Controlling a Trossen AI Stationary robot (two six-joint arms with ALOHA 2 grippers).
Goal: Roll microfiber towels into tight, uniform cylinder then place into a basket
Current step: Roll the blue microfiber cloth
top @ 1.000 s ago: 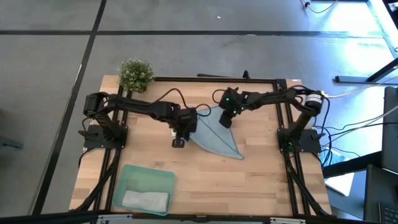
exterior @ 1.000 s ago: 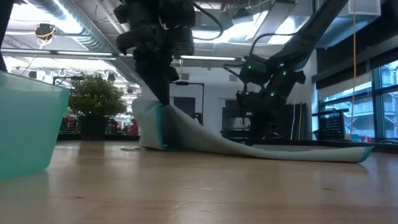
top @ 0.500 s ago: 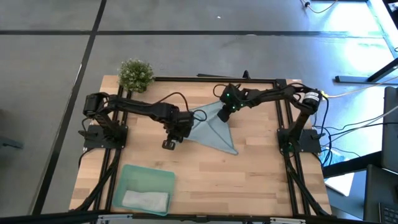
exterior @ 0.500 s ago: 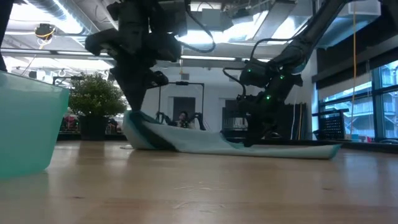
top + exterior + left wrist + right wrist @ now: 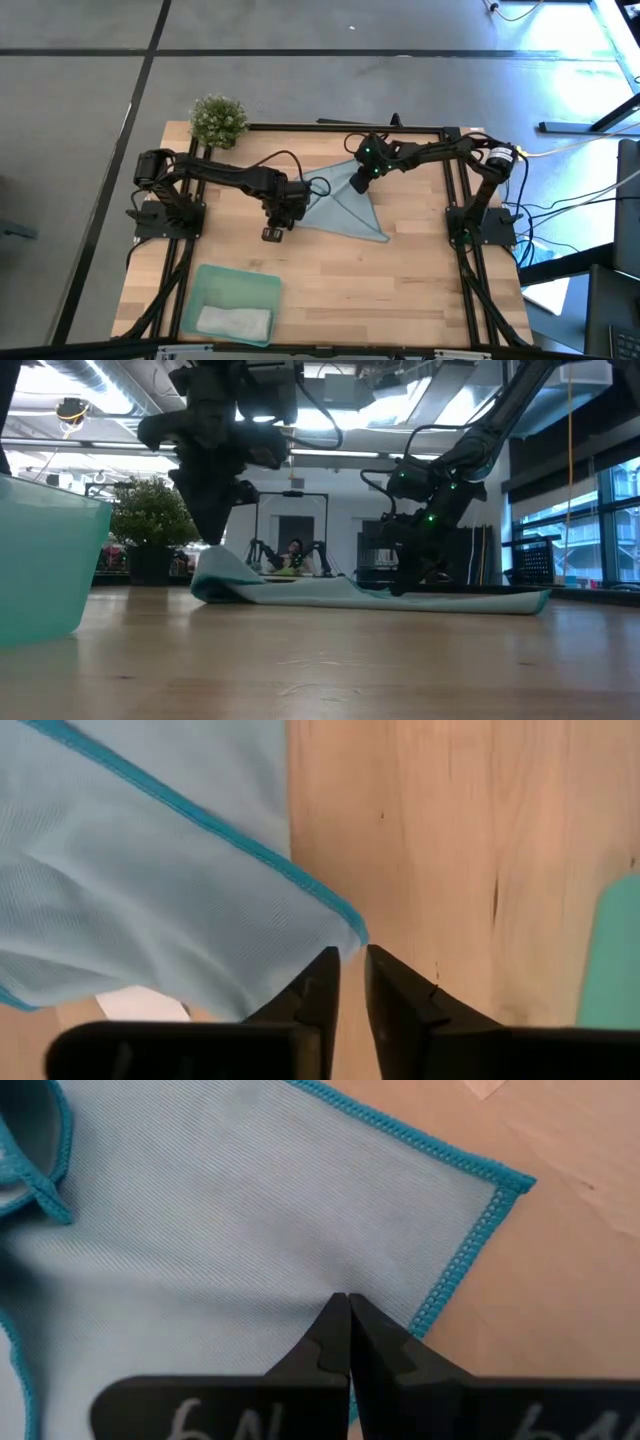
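Note:
The light blue towel [image 5: 345,210] lies on the table as a flat triangle. Its left corner [image 5: 352,932] rests in a low fold [image 5: 215,575]. My left gripper [image 5: 352,960] points down just above that corner, open by a narrow slit with bare wood showing in the gap. My right gripper [image 5: 346,1302] is shut on the towel near its far corner [image 5: 515,1182]. The mint-green basket [image 5: 215,283] stands at the near left and holds a rolled pale grey towel [image 5: 235,322]. My left gripper has the blue towel's hemmed corner right beside its fingertips [image 5: 325,970]; I cannot tell whether they touch it. My right gripper meets the blue towel a little inside its far hemmed edge [image 5: 440,1295], slanting down from the table's right. The shut fingertips hide whether cloth is pinched between them. The towel lies flat on the table around them.
A small potted plant [image 5: 218,118] stands at the far left corner. A black frame [image 5: 300,127] runs round the tabletop. Bare wood lies near and right of the towel. The basket's wall [image 5: 45,560] rises close by in the low view.
My left gripper has gone toward the table's left and down, tipping steeper. The towel's left corner, which it had held up, has sunk into a low fold on the table. My right gripper has gone toward the far left and rolled, and the towel has slid left with it.

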